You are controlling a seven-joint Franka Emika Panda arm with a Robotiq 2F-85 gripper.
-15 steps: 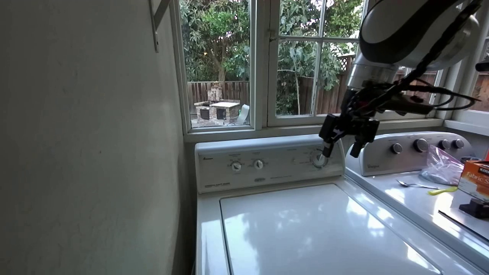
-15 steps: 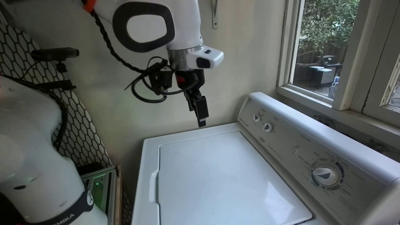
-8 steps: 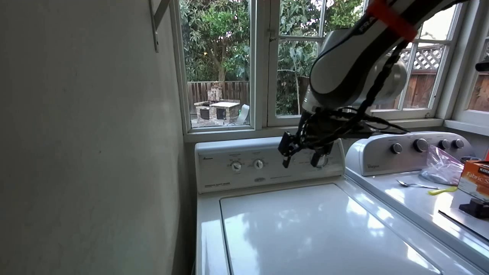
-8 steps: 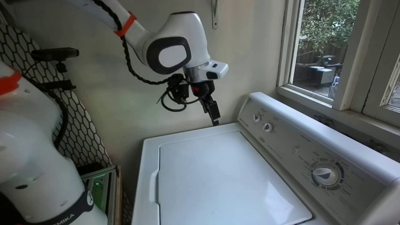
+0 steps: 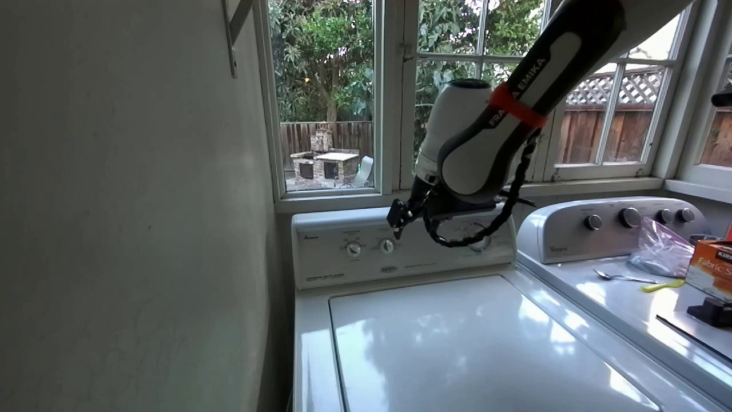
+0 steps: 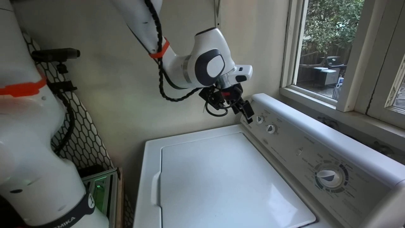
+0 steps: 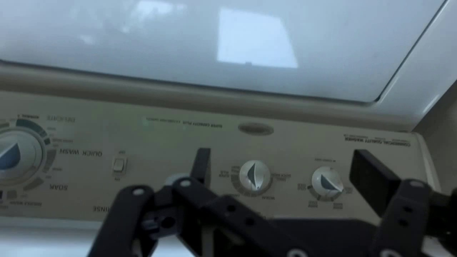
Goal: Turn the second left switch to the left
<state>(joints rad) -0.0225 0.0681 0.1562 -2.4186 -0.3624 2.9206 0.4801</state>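
Second knob from the left point(image 7: 255, 175) is on the control panel point(image 5: 320, 263) of the white washer point(image 5: 311, 372), just right of the leftmost knob point(image 7: 327, 183) as I face the machine. Round, white, grey wedge on its pointer; pointer close to upright. Leftmost knob's pointer is tilted. Wrist view has the lettering upside down, so left-right order is swapped there.

Gripper point(image 7: 284, 157) is spread wide, fingers point(image 7: 375, 182) well apart, both knobs showing in the gap between them in the wrist view. In an exterior view a fingertip hangs just up and right of the second knob; can't judge exactly how near the panel it is.

Arm point(image 5: 486, 143) slants down toward the panel. Black cable point(image 5: 452, 244) loops below it, covering part of the big dial point(image 6: 329, 177) at the panel's right end. Small rocker switch point(image 7: 119, 165) sits between dial and second knob, oval badge point(image 7: 255, 129) just below that knob. Washer lid point(image 6: 215, 183) is down.

Second machine point(image 5: 606, 243) stands beside the washer, on it a clear plastic bag point(image 5: 660, 252), metal spoon point(image 5: 623, 278), yellow utensil point(image 5: 663, 285), orange box point(image 5: 709, 272). White window frame point(image 5: 389, 103) behind.
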